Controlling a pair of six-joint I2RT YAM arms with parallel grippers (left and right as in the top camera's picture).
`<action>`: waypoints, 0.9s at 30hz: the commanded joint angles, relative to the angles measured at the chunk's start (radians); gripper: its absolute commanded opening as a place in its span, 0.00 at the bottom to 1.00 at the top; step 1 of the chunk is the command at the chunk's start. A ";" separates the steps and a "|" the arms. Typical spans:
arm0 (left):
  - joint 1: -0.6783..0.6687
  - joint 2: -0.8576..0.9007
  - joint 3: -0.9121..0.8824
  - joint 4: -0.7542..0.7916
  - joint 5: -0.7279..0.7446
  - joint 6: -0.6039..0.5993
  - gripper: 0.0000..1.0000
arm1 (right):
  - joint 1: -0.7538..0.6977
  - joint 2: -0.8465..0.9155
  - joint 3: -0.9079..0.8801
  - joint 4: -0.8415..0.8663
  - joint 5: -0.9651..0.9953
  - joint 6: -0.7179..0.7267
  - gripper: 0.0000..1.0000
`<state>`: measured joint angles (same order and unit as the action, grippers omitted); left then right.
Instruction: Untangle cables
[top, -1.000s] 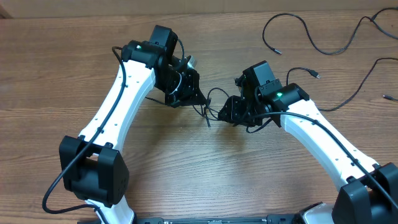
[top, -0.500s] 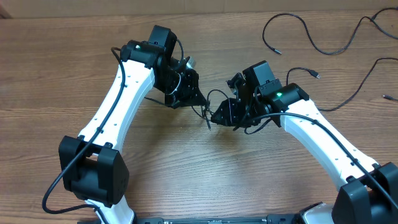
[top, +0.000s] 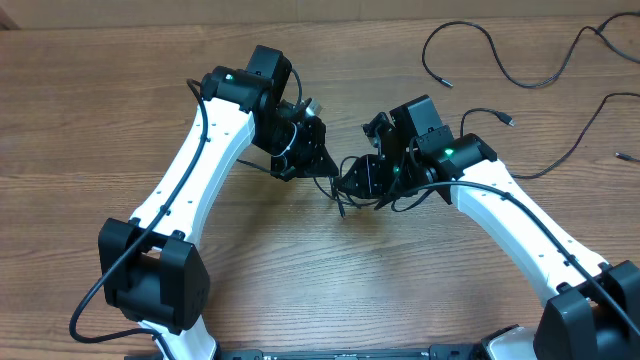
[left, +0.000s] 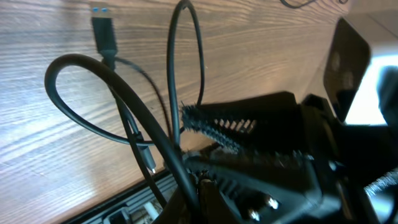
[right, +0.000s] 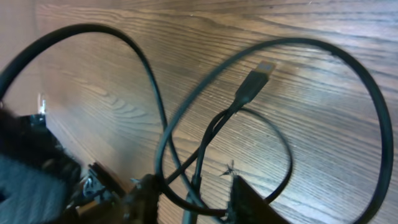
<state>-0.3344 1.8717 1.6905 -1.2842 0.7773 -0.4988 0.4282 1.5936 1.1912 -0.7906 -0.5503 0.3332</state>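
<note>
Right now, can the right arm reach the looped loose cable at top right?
Probably yes: the looped loose cable lies uncovered behind the right gripper, nothing in between. But the tangled cables run between its fingers, so it must leave them first.

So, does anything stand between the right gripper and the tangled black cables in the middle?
Nothing visible does. The right gripper has strands of the thin black tangled cables between its open fingers. The left gripper holds the same tangle from the other side, not in between.
</note>
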 joint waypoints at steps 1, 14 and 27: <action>-0.007 -0.019 0.023 -0.002 0.064 0.006 0.04 | 0.006 0.006 0.006 0.000 0.038 -0.006 0.28; -0.006 -0.019 0.022 -0.005 0.049 0.032 0.04 | 0.006 0.006 0.006 -0.095 0.346 0.289 0.04; -0.006 -0.019 0.013 -0.134 -0.752 -0.200 0.04 | 0.006 0.006 0.006 -0.232 0.617 0.561 0.04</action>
<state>-0.3389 1.8717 1.6909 -1.4010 0.3325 -0.5869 0.4324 1.5936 1.1912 -1.0218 -0.0021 0.8341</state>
